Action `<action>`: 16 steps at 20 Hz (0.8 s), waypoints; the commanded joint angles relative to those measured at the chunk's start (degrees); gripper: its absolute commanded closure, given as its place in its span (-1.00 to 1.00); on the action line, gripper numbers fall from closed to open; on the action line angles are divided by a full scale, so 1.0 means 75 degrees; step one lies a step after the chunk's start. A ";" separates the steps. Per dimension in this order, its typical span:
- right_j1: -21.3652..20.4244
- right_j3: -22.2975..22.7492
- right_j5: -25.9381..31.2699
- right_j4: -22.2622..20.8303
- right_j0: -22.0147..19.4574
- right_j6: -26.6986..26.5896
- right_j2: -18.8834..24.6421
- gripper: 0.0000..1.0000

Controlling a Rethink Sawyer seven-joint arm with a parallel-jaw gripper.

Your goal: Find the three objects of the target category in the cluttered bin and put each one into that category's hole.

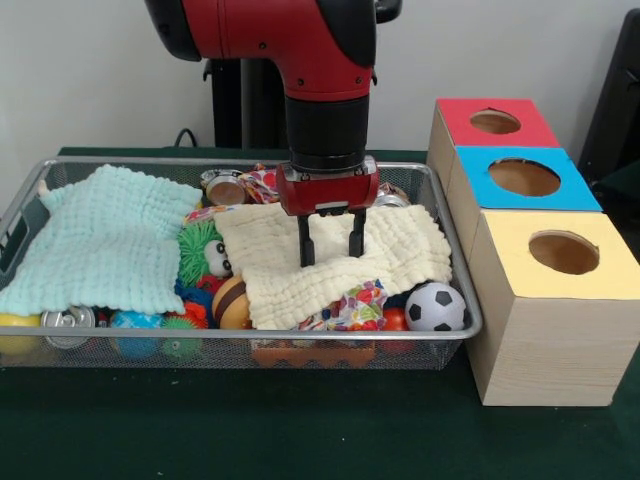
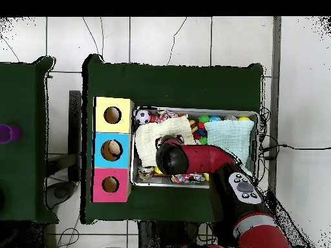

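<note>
The silver wire-mesh bin (image 1: 455, 265) sits on the green table and is full of clutter; it also shows in the overhead view (image 2: 253, 115). My gripper (image 1: 330, 250) hangs over the bin's right half, open, its two black fingers just above or touching a cream cloth (image 1: 400, 250), which shows in the overhead view too (image 2: 147, 137). A pale green cloth (image 1: 110, 240) covers the bin's left part. A small soccer ball (image 1: 435, 307), a green spiky toy (image 1: 197, 245), a brown ball (image 1: 230, 300), cans and coloured balls lie around and under the cloths. In the overhead view the arm hides the gripper.
Three wooden boxes with round holes stand in a row right of the bin: a red top (image 1: 495, 122), a blue top (image 1: 525, 178) and a yellow top (image 1: 562, 252). In the overhead view they lie left of the bin, the yellow-topped box (image 2: 112, 115) uppermost.
</note>
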 commanded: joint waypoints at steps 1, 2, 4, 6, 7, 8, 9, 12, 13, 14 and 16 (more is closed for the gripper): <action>0.0696 0.0047 -0.0024 0.0187 -0.0071 0.1168 0.0053 -1.00; 0.0683 0.0040 0.0015 0.0198 -0.0064 0.1157 0.0057 -1.00; 0.0660 0.0029 0.0056 0.0213 -0.0044 0.1152 0.0055 -1.00; 0.0652 0.0032 0.0053 0.0206 -0.0032 0.1150 0.0051 -1.00; 0.0642 0.0044 0.0039 0.0200 -0.0028 0.1149 0.0045 -1.00; 0.0633 0.0055 0.0026 0.0194 -0.0024 0.1148 0.0038 -1.00; 0.0624 0.0066 0.0012 0.0187 -0.0020 0.1147 0.0032 1.00; 0.0441 0.0132 -0.0082 0.0152 0.0186 0.1285 -0.0207 1.00; 0.0307 0.0259 -0.0164 0.0137 0.0219 0.1343 -0.0254 1.00; 0.0241 0.0296 -0.0167 0.0144 0.0258 0.1366 -0.0298 1.00; 0.0208 0.0340 -0.0212 0.0156 0.0257 0.1370 -0.0303 1.00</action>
